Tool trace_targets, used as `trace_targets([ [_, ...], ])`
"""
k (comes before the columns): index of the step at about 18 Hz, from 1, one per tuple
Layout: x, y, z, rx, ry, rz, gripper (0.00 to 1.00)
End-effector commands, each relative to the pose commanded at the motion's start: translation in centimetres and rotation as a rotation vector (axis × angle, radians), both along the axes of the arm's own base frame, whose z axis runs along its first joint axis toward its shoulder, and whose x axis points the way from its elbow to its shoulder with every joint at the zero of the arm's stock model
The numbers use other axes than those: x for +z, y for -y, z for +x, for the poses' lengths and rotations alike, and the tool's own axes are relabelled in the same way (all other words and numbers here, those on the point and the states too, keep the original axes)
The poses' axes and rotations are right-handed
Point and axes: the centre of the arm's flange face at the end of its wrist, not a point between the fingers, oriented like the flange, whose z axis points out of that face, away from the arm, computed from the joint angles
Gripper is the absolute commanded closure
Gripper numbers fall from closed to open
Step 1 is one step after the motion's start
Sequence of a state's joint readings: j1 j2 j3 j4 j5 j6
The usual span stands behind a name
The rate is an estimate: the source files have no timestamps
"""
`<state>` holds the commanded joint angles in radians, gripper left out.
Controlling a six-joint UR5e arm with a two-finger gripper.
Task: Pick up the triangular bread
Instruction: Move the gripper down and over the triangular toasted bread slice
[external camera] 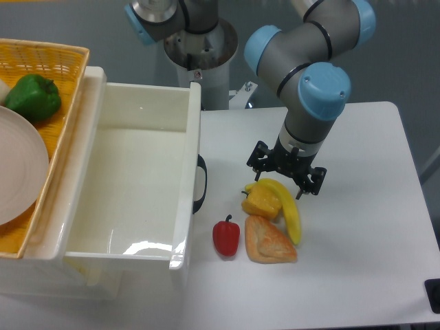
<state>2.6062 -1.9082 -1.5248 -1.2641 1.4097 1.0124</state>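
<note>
The triangular bread (269, 240) lies flat on the white table (364, 206), golden-brown and glossy, near the front. A small red pepper (226, 236) stands just to its left. Behind it sit a yellow-orange bell pepper (262, 202) and a curved yellow banana (284, 207), both touching or nearly touching the bread. My gripper (287, 175) hangs above the far end of the banana, behind the bread and apart from it. Its black fingers point down; they are open.
A large white bin (137, 185) with a black handle (200, 184) fills the left of the table. Beside it a woven yellow basket (58, 58) holds a green pepper (34, 97) and a pale plate (17, 165). The arm's base stands at the back.
</note>
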Motion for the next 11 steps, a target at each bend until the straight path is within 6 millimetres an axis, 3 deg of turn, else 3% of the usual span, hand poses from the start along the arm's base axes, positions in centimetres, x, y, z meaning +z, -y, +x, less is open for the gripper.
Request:
trace_targets([
  [11, -2.6, 0.3, 1.1, 0.001, 0.043, -0.029, 0.00],
])
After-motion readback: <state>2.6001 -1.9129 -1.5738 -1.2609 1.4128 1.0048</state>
